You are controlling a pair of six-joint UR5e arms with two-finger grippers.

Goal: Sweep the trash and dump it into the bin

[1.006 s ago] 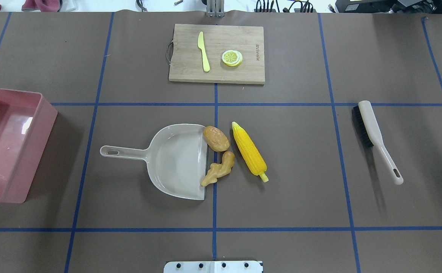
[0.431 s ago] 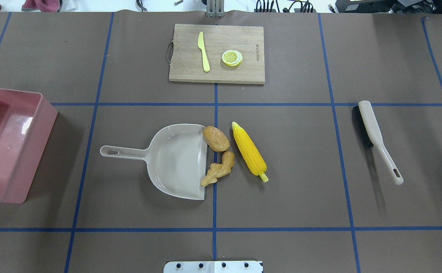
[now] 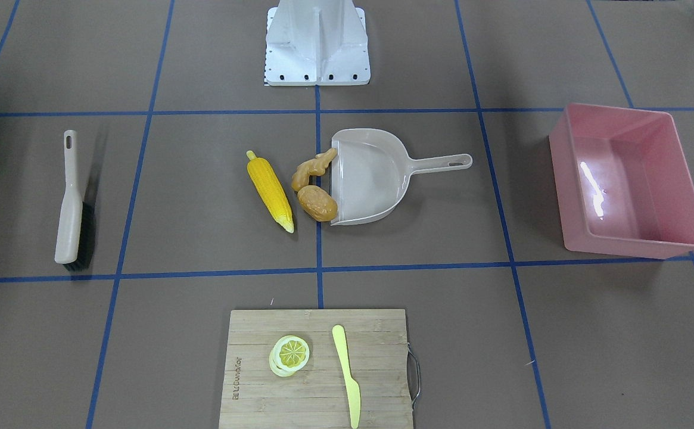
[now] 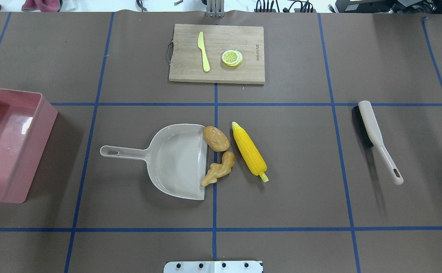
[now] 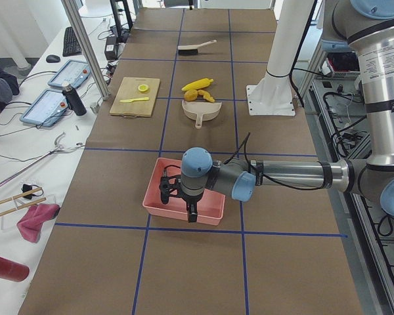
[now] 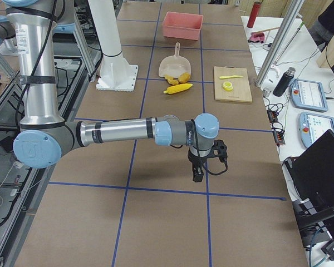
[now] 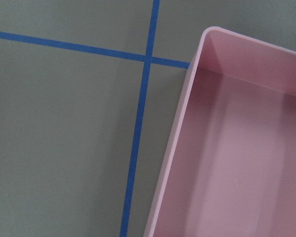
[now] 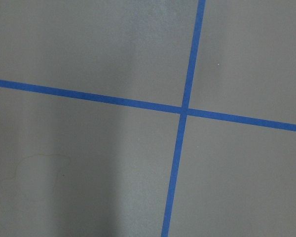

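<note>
The trash lies at the open mouth of the beige dustpan (image 4: 175, 161): a brown-orange potato (image 4: 216, 138), a tan ginger root (image 4: 219, 169) and a yellow corn cob (image 4: 249, 151) just to their right. The potato and ginger touch the pan's lip. The pink bin (image 4: 40, 151) stands at the table's left edge, empty. My left gripper (image 5: 177, 199) hangs over the bin; the left wrist view shows the bin's rim (image 7: 182, 128). My right gripper (image 6: 203, 167) hangs over bare table at the right end. Both grippers are open.
A beige hand brush (image 4: 372, 129) with black bristles lies on the right side of the table. A wooden cutting board (image 4: 243, 41) at the far middle holds a pale yellow knife (image 4: 204, 51) and lemon slices (image 4: 232, 58). Blue tape lines cross the brown table.
</note>
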